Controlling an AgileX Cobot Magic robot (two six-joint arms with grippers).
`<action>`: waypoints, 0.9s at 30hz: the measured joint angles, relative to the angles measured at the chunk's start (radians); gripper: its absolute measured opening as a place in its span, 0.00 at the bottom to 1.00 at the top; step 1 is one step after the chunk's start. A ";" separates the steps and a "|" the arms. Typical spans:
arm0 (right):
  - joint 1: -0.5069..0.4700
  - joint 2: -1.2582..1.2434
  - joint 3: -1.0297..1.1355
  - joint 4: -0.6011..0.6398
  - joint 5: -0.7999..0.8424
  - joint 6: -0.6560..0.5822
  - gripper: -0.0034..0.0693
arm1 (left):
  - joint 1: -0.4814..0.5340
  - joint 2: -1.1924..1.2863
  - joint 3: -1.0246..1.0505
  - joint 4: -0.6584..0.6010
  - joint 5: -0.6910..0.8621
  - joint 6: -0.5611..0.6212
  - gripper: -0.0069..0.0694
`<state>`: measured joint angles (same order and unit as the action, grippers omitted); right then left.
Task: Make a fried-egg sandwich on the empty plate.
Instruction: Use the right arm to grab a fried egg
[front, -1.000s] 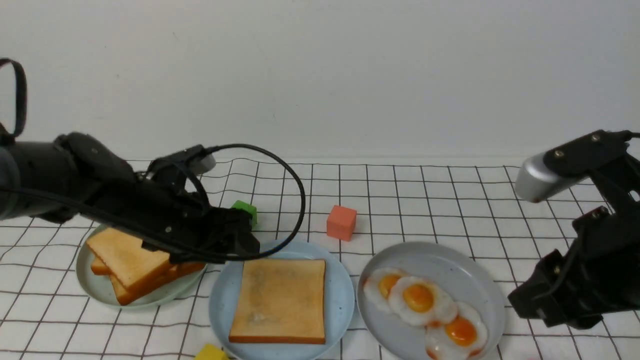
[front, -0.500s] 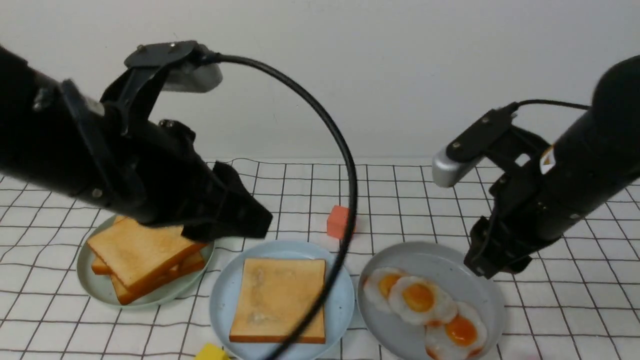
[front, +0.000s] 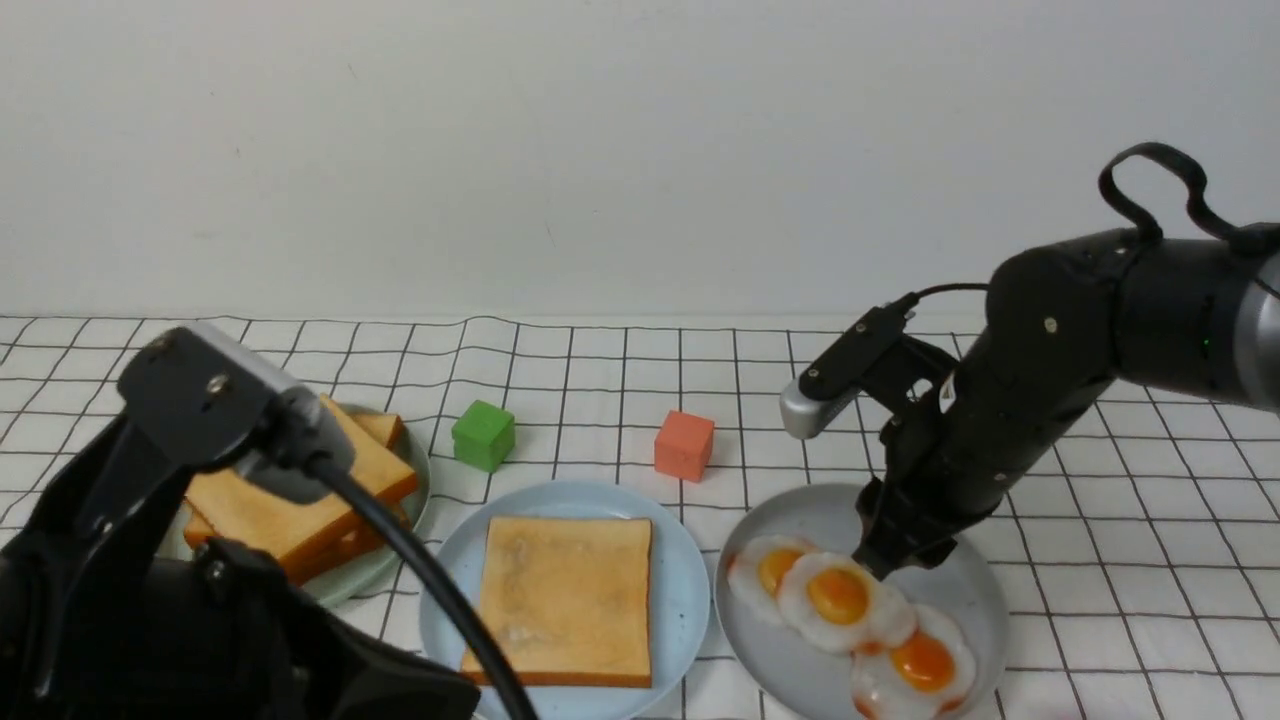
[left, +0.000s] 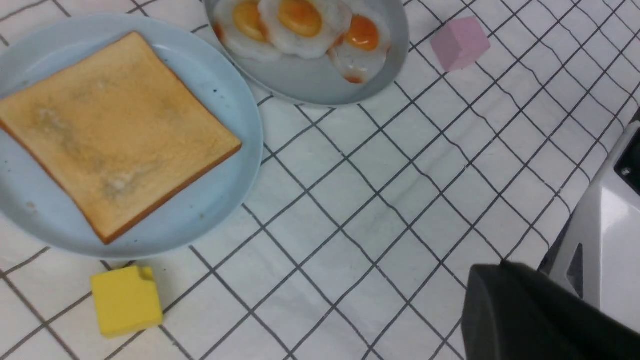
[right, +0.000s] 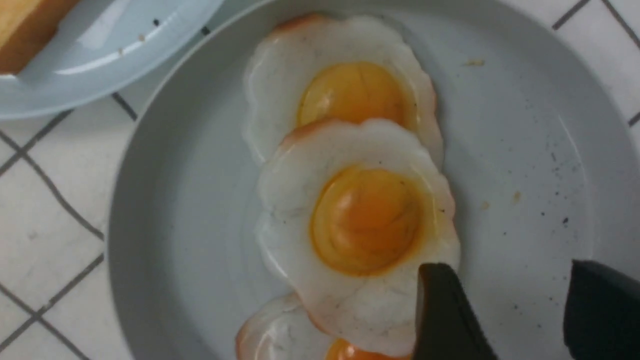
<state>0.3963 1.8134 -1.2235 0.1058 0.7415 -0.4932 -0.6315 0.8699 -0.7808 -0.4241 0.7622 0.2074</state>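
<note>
The light blue plate (front: 445, 600) (left: 240, 125) in the middle holds one toast slice (front: 560, 595) (left: 110, 135) lying flat. On the grey plate (front: 960, 580) (right: 525, 125) to its right, three fried eggs overlap in a row. My right gripper (front: 885, 560) (right: 510, 280) is open just above that plate. One finger lies over the white edge of the middle egg (front: 838, 595) (right: 367, 220), the other over bare plate. My left gripper (left: 487, 275) is shut and empty, high at the near left, away from the plates.
A pale green plate (front: 420, 480) at the left carries a pile of toast slices (front: 300, 490). A green cube (front: 483, 434) and an orange cube (front: 684, 445) sit behind the plates. A yellow cube (left: 126, 300) and a pink cube (left: 460, 42) lie near the front edge.
My left arm has drawn back from the toast pile to the near left, and its gripper has shut on nothing. My right arm has swung in and come down over the eggs.
</note>
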 joint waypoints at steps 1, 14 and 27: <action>-0.006 0.013 -0.001 0.010 -0.005 -0.017 0.53 | 0.000 -0.014 0.004 0.013 -0.004 -0.013 0.07; -0.094 0.049 -0.006 0.275 -0.032 -0.270 0.49 | 0.000 -0.021 0.005 0.039 -0.003 -0.062 0.07; -0.097 0.122 -0.007 0.306 -0.050 -0.324 0.35 | 0.000 -0.021 0.005 0.039 0.023 -0.062 0.07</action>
<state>0.2993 1.9351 -1.2302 0.4117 0.6914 -0.8172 -0.6315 0.8484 -0.7763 -0.3855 0.7856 0.1454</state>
